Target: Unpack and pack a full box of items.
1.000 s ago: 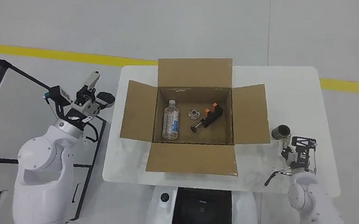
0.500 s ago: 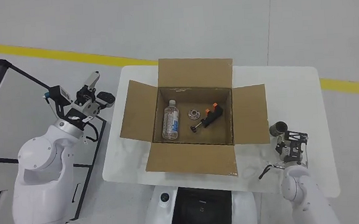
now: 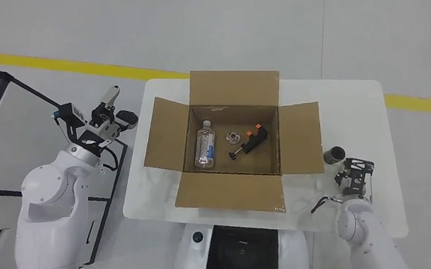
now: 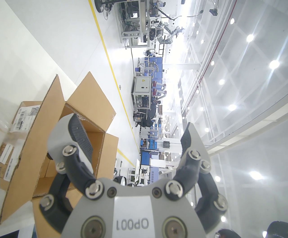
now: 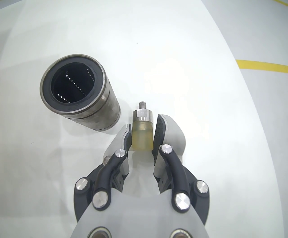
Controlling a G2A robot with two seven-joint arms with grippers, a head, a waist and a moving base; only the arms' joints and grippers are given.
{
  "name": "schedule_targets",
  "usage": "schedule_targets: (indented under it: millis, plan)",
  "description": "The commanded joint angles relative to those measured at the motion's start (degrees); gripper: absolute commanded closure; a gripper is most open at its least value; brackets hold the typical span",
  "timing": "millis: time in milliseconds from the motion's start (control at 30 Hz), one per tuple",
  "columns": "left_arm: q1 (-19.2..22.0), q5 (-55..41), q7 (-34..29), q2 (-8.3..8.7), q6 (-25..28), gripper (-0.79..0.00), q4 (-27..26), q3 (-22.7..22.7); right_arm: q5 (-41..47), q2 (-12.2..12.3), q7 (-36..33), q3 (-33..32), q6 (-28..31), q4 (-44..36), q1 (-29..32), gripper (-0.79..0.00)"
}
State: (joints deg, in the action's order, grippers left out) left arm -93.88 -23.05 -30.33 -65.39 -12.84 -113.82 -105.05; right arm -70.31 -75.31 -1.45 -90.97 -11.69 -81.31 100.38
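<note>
Amber rubber bumper [image 5: 140, 137] with steel stud: between the right gripper's [image 5: 144, 122] pads, low over the white table [image 3: 348, 111], just beside a steel bearing sleeve [image 5: 105, 108] lying there. I judge unpacking, grasp under way; I cannot tell whether the bumper touches the table. Next: close, release, lift clear of the sleeve, move right, away from the cardboard box [image 3: 233, 89], which holds bottle [image 3: 205, 144], flange [image 3: 233, 138] and clamp [image 3: 249, 143]. Left gripper [image 4: 131, 124]: spread wide, empty, off the table. Room: grey floor, yellow line [image 3: 63, 66].

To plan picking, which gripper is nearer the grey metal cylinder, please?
Right. The right gripper is beside the grey metal cylinder; the left gripper hangs beyond the brown cardboard box.
</note>
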Motion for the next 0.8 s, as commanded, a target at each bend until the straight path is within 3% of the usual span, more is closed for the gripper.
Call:
schedule_targets:
  millis: [0,167,333,767]
  plan:
    - [0.0,0.0,0.0,0.00,0.0,-0.785,0.0,0.0,0.0,0.0,0.8,-0.2,-0.2,-0.4,0.2,0.000]
    - [0.0,0.0,0.0,0.00,0.0,-0.785,0.0,0.0,0.7,-0.2,3.9,-0.7,-1.0,-2.2,1.9,0.000]
    - [0.0,0.0,0.0,0.00,0.0,-0.785,0.0,0.0,1.7,0.0,5.6,-3.7,0.1,-9.1,7.1,0.000]
    - [0.0,0.0,0.0,0.00,0.0,-0.785,0.0,0.0,5.0,0.4,0.7,-8.7,3.5,-19.3,10.8,0.000]
